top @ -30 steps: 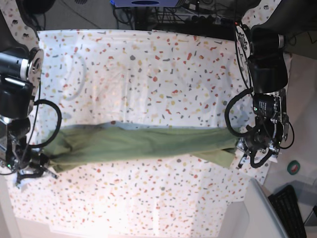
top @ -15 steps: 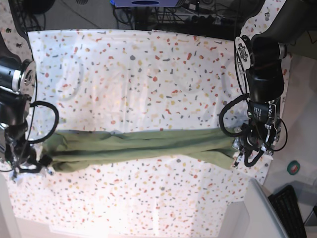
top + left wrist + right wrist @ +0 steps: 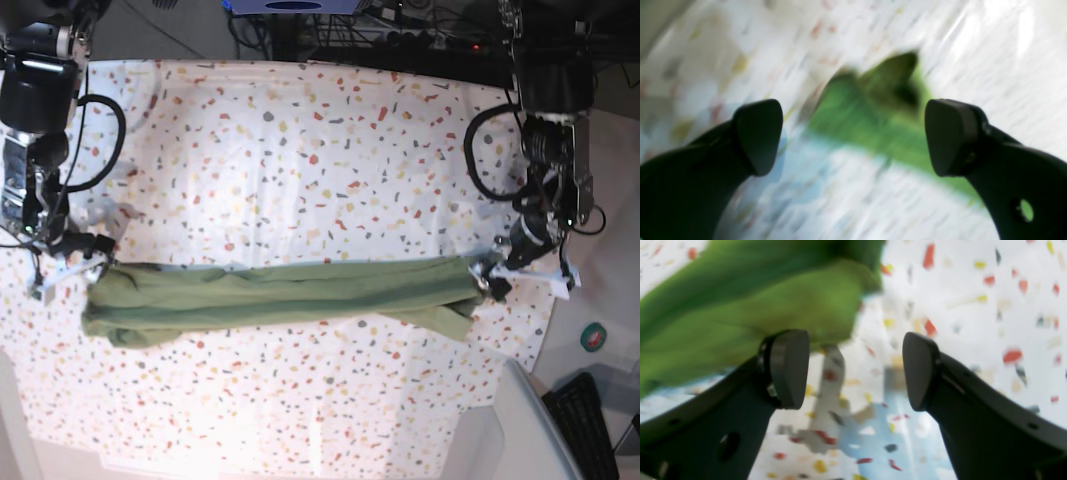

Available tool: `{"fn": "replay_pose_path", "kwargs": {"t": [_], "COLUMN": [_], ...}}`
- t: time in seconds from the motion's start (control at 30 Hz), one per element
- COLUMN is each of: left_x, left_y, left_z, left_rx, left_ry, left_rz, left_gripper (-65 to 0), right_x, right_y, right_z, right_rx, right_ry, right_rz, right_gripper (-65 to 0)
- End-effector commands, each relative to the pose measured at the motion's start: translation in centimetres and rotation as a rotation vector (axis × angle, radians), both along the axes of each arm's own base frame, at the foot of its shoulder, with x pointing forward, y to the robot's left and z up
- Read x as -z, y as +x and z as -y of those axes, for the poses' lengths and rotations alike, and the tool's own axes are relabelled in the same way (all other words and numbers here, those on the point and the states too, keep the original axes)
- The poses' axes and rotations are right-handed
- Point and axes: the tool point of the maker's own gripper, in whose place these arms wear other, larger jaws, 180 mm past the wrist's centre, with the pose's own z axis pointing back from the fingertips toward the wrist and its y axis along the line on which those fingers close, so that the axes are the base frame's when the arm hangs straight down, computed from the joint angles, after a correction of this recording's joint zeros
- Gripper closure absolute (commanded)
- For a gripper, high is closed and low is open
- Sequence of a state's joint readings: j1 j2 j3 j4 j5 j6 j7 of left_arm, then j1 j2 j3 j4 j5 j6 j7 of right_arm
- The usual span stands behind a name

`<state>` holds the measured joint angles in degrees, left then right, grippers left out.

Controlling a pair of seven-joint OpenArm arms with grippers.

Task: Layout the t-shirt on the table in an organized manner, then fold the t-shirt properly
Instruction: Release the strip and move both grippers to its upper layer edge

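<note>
1. Lying in a long narrow band across the near half of the table (image 3: 300,150), the t-shirt (image 3: 280,297) reaches almost from side edge to side edge, bunched lengthwise.
2. Both claws gape wide and empty: the left gripper (image 3: 853,136) just off one shirt end, the right gripper (image 3: 855,370) beside the other.
3. Risk: grabbing a bunched end could catch several layers, or the tablecloth too.
4. Plenty of bare room toward the far edge.

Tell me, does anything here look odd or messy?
The t-shirt is bunched into a long, narrow band across the table, not spread flat. Both the left gripper and the right gripper are open, holding nothing.
</note>
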<state>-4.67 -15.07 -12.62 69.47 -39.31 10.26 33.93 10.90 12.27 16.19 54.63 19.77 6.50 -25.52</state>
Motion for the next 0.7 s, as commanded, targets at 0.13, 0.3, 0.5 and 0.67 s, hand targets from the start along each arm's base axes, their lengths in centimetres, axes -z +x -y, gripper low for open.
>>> {"fn": "replay_pose_path", "kwargs": {"t": [0.13, 0.3, 0.5, 0.67], "left_x": [0.3, -0.2, -0.6, -0.5], "left_y": [-4.5, -7.5, -8.1, -7.8], "left_z": [-2.8, -3.2, -3.8, -3.5], "left_rx": [-0.04, -0.033, -0.029, -0.029], "left_ry": [0.054, 0.087, 0.106, 0.1], "left_rz": [-0.017, -0.025, -0.026, -0.023], "left_gripper": [-56.4, -56.9, -56.9, -56.9], "right_x": [-0.8, -0.7, 0.3, 0.9], "right_y": [2.7, 3.7, 3.4, 3.3], "right_z": [1.3, 0.1, -0.9, -2.7], "right_rx": [0.04, -0.014, -0.024, -0.103], "right_ry": [-0.002, 0.037, 0.07, 0.049], "right_rz": [0.059, 0.085, 0.057, 0.032], "right_gripper": [-42.3, -42.0, -41.9, -41.6]}}
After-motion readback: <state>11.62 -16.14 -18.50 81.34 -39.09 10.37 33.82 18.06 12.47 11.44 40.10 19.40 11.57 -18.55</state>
